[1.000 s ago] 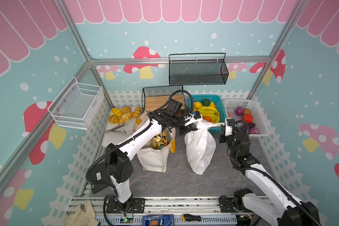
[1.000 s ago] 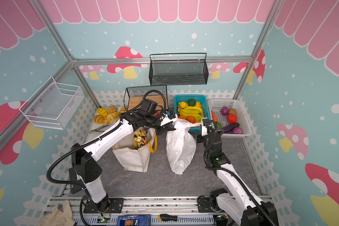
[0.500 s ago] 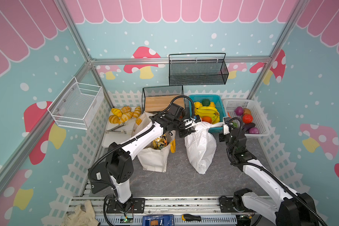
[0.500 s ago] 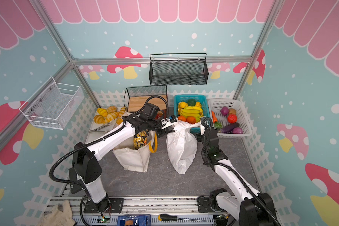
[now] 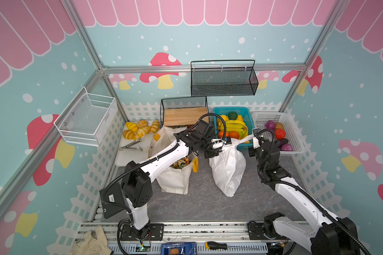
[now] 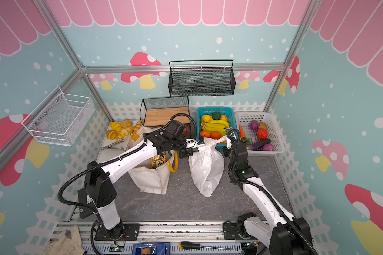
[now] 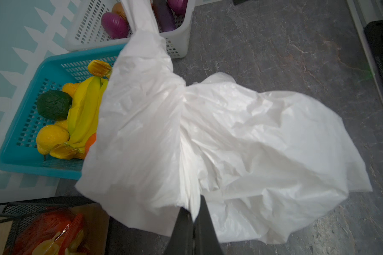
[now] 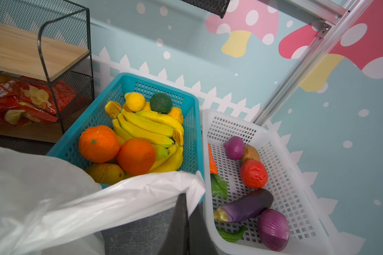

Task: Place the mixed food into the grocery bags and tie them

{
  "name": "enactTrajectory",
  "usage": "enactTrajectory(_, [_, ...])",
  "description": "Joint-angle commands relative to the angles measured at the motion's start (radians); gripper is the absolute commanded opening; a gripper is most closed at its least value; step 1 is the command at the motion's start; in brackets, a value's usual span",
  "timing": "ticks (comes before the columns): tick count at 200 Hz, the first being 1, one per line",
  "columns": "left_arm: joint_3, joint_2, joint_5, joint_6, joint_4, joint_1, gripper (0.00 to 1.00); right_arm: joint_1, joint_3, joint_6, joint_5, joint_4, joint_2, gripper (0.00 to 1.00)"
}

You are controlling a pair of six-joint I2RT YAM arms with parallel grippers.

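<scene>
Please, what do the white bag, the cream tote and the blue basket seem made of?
The white bag: thin plastic film, faintly glossy, with fine sharp crinkles. The cream tote: probably canvas cloth, matte, standing in soft thick folds. The blue basket: rigid moulded plastic, smooth, with regular rows of slots.

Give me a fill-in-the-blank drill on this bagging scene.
The left hand and right hand are both shut on the ___ plastic bag.
The blue basket holds a bunch of ___.
In both top views the canvas tote stands ___ of that bag.
Missing: white; bananas; left.
</scene>
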Motion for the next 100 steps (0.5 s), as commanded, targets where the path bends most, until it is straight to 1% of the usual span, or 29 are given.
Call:
enactTrajectory(1, [-0.041,-0.021,0.072,-0.042,-0.008,0.044,0.0,-0.024,0.002,0.049,-0.075,-0.048,0.0,0.0])
enactTrajectory(5, [-0.047,-0.025,0.073,-0.052,0.005,0.044,0.0,-0.024,-0.002,0.065,-0.106,-0.059,-0.001,0.05])
enactTrajectory(16, [-0.059,-0.032,0.079,-0.072,0.034,0.043,0.0,-0.024,-0.021,0.116,-0.212,-0.077,-0.02,0.23])
enactTrajectory(25, [-0.067,-0.034,0.075,-0.09,0.055,0.041,0.0,-0.024,-0.039,0.164,-0.308,-0.078,-0.052,0.36])
enactTrajectory(38, [-0.073,-0.037,0.063,-0.099,0.066,0.041,0.0,-0.025,-0.054,0.206,-0.414,-0.075,-0.094,0.46])
enactTrajectory(54, [-0.079,-0.044,0.047,-0.109,0.076,0.04,0.0,-0.029,-0.067,0.259,-0.482,-0.087,-0.15,0.54])
enactTrajectory(77, [-0.09,-0.06,0.034,-0.113,0.09,0.034,0.0,-0.031,-0.08,0.3,-0.546,-0.095,-0.22,0.59])
enactTrajectory(89, [-0.092,-0.065,0.026,-0.108,0.092,0.03,0.0,-0.03,-0.064,0.315,-0.607,-0.093,-0.218,0.6])
enactTrajectory(100, [-0.092,-0.068,0.02,-0.107,0.094,0.025,0.0,-0.029,-0.038,0.351,-0.673,-0.084,-0.187,0.61])
